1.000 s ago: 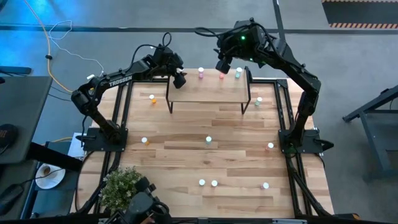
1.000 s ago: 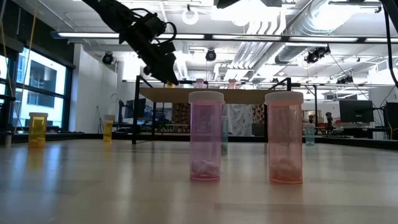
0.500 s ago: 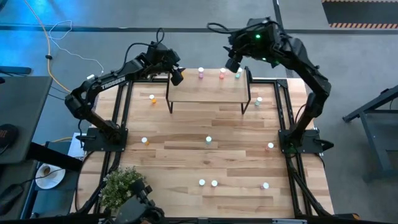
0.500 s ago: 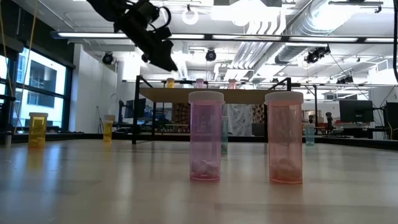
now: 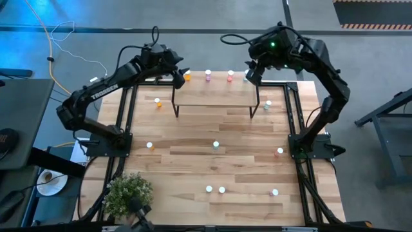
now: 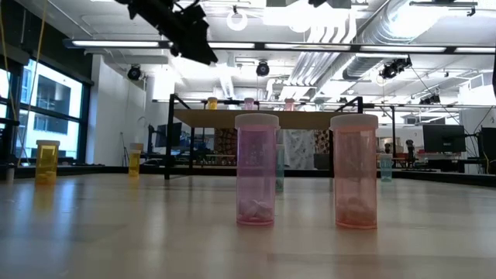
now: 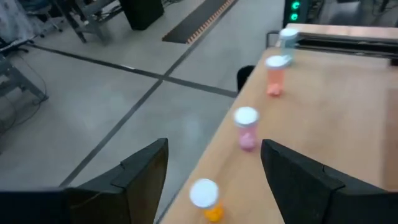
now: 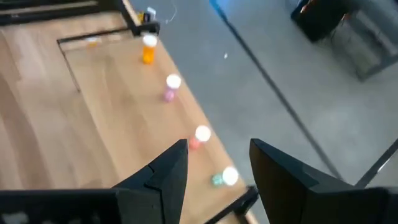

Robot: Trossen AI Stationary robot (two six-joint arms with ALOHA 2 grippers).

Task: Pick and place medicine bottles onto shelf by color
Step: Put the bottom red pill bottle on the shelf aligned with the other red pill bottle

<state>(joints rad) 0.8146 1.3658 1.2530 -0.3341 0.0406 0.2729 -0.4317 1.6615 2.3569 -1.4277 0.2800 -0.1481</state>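
Four medicine bottles with white caps stand in a row along the far edge of the shelf (image 5: 215, 95): orange (image 5: 187, 76), pink (image 5: 208, 76), red (image 5: 230, 77) and green (image 5: 245, 77). My left gripper (image 5: 177, 75) hangs open, above and just left of the orange bottle (image 7: 205, 199), with nothing between its fingers. It shows high up in the low view (image 6: 198, 43). My right gripper (image 5: 252, 73) hangs open above the shelf's far right corner, over the green bottle (image 8: 225, 178). Its fingers are empty (image 8: 219, 146).
Several more bottles stand scattered on the tabletop: an orange one (image 5: 158, 102) left of the shelf, a pale one (image 5: 268, 104) at its right, others across the middle (image 5: 215, 145) and near the front (image 5: 221, 190). A potted plant (image 5: 125, 193) stands at the near left corner.
My left gripper has risen and drawn back toward the table's left from the shelf's far left corner, staying open. The orange bottle it had covered now stands in plain sight. My right gripper has moved toward the table's right along the shelf's far edge and has turned.
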